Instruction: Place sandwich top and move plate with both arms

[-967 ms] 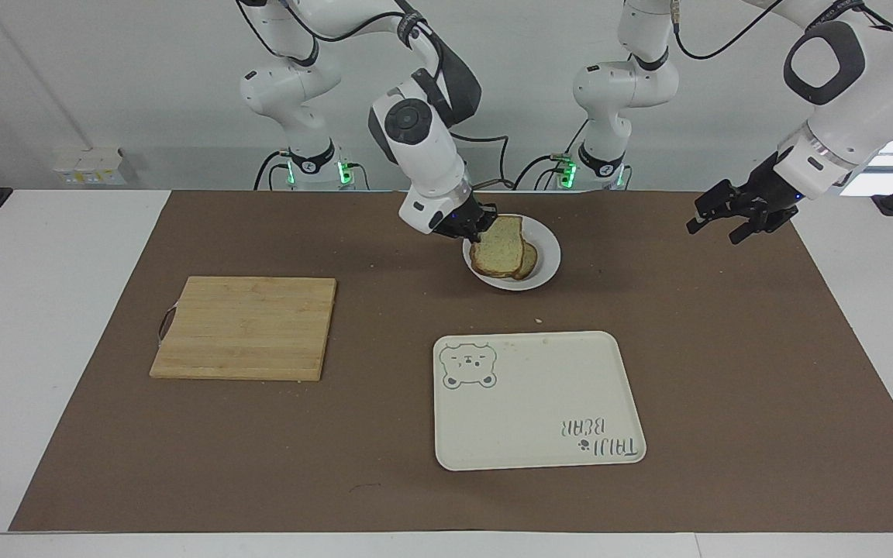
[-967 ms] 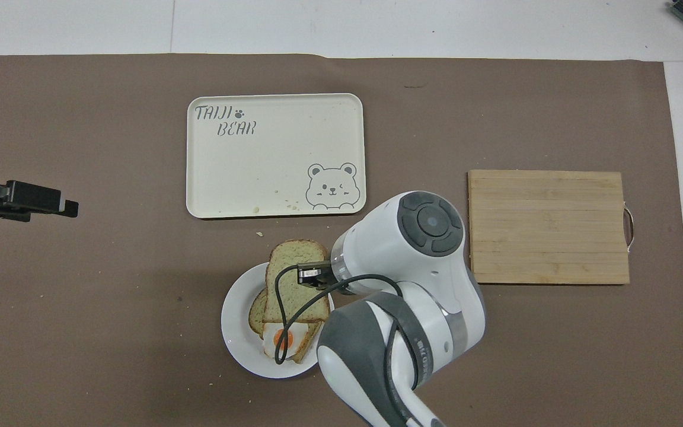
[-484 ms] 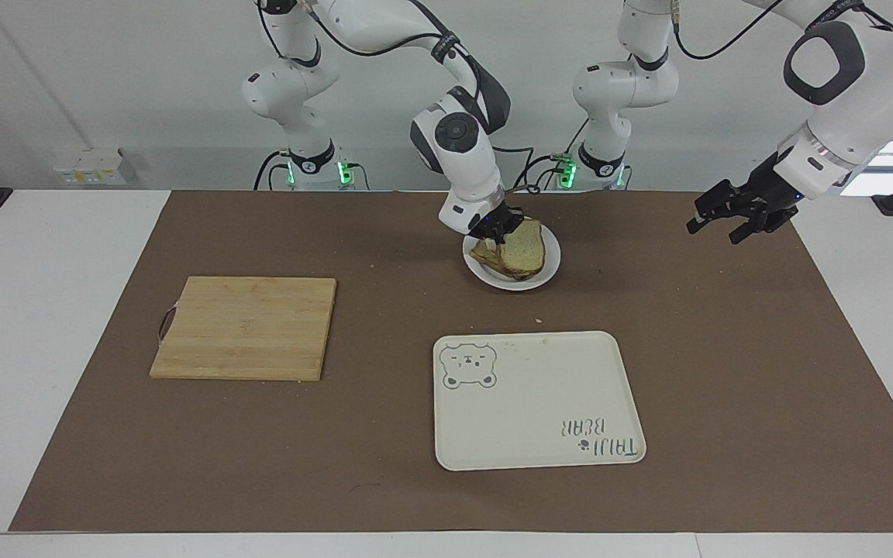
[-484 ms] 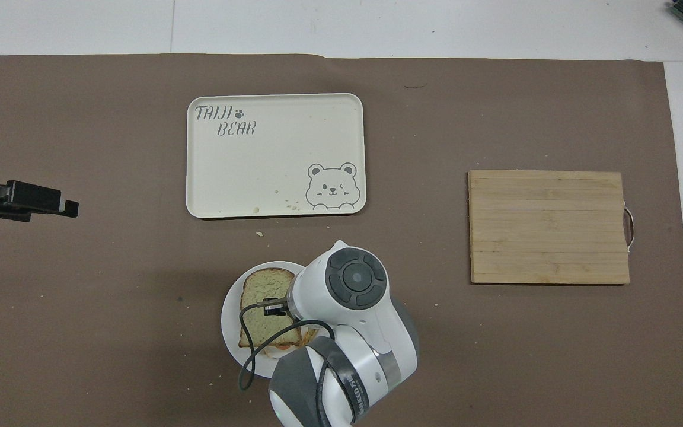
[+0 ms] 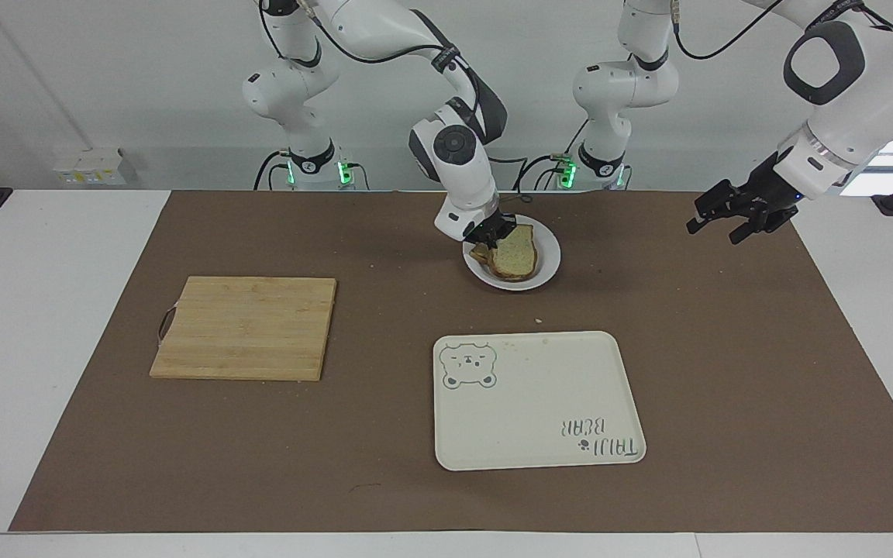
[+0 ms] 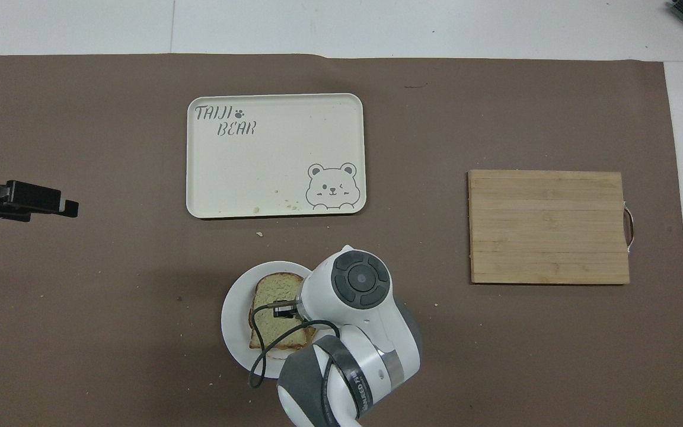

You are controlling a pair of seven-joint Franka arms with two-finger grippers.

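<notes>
The right pincer (image 5: 495, 232) sits at the edge of the top (image 5: 516, 249), which lies on the stack on the plate (image 5: 547, 271), near the robots; whether it grips I cannot tell. Release should be gentle, lifting straight up. The left pincer (image 5: 729, 219) waits spread over the worktop's end.

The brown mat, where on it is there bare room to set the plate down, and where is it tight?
Bare mat runs wide between the tray and the left arm's end. More lies between the cutting board and tray. The tray itself holds only crumbs. It is crowded at the plate, where the right gripper sits at the sandwich top.
</notes>
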